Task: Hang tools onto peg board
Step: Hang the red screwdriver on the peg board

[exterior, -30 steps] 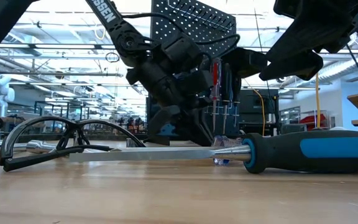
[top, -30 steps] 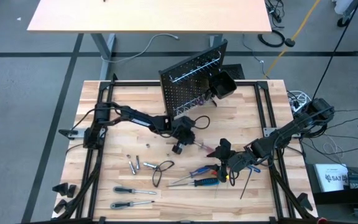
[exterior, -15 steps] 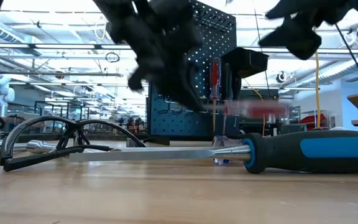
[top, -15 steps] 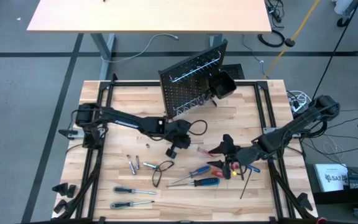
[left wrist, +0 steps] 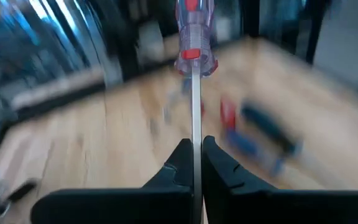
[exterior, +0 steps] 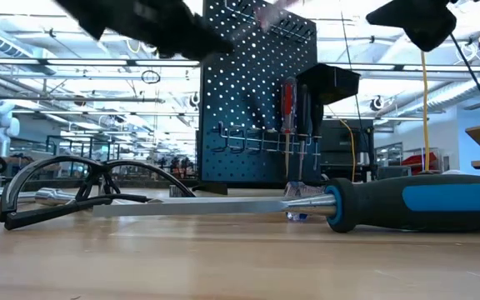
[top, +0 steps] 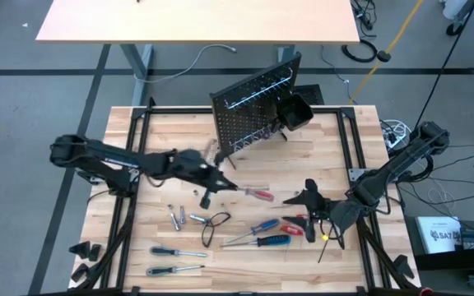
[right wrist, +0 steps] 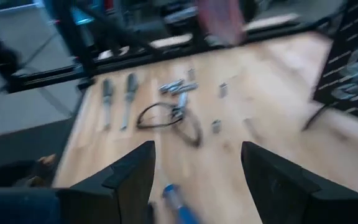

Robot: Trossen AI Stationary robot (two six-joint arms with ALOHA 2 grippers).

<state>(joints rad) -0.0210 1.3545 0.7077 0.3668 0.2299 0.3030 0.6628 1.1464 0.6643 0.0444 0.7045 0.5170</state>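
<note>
Left claw [top: 222, 184] closed on shaft of red/clear screwdriver [top: 253, 193], held above the surface [top: 163, 140] in front of the peg board [top: 249, 111]. Right claw [top: 315, 205] wide open, holding nothing, over the right side near the loose screwdrivers [top: 262, 238]. Wire loop [top: 212, 226] lies on the surface.

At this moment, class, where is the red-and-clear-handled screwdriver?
In the high view, the screwdriver is near the table's middle, in front of the peg board, its shaft pinched in the left gripper.
</note>
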